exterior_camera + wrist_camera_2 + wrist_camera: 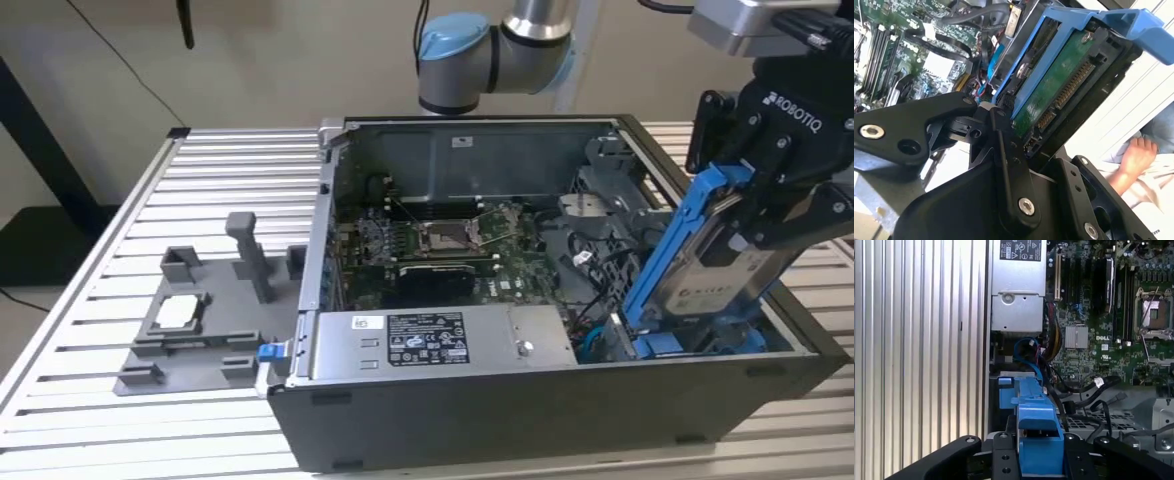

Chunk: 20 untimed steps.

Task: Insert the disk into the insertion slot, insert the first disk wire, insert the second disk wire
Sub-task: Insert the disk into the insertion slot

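The end effector [767, 215] is pinching the disk [714, 290] by its blue carrier and holds it tilted over the open case [441, 420], at the case end nearest the bench [94, 400] edge on the exterior view's right. The disk's lower end reaches down to the slot [674, 345], but most of it stands above the case, so I judge the first step under way and not finished. In the second wrist view the disk's connector [1069, 92] is bare. Loose black cables [1094, 390] lie inside the case, so both wires seem left to do.
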Motion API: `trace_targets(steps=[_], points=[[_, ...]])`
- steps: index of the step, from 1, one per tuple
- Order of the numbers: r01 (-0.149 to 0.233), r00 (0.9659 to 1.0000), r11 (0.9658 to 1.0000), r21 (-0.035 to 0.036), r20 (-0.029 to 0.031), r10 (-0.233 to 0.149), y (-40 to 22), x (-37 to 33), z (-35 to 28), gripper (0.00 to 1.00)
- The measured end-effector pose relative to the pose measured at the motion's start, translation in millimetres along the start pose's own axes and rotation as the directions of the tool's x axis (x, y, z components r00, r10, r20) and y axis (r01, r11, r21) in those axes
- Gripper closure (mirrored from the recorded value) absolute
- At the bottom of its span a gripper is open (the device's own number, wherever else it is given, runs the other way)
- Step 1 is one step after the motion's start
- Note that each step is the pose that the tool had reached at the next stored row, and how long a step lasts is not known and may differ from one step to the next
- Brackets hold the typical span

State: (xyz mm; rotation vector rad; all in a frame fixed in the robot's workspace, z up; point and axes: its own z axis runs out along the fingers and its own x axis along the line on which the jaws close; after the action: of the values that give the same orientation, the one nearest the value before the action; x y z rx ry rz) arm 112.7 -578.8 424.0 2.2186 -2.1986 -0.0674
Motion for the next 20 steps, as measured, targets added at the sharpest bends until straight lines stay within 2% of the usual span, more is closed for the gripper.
trace_targets(steps=[9, 20], points=[[0.0, 1.0, 1.0, 0.0, 0.0001, 0.0, -4.2, -0.5, 14.5, 0.67], [0.0, 1.0, 1.0, 0.0, 0.0006, 0.0, -6.5, -0.5, 34.2, 0.67]])
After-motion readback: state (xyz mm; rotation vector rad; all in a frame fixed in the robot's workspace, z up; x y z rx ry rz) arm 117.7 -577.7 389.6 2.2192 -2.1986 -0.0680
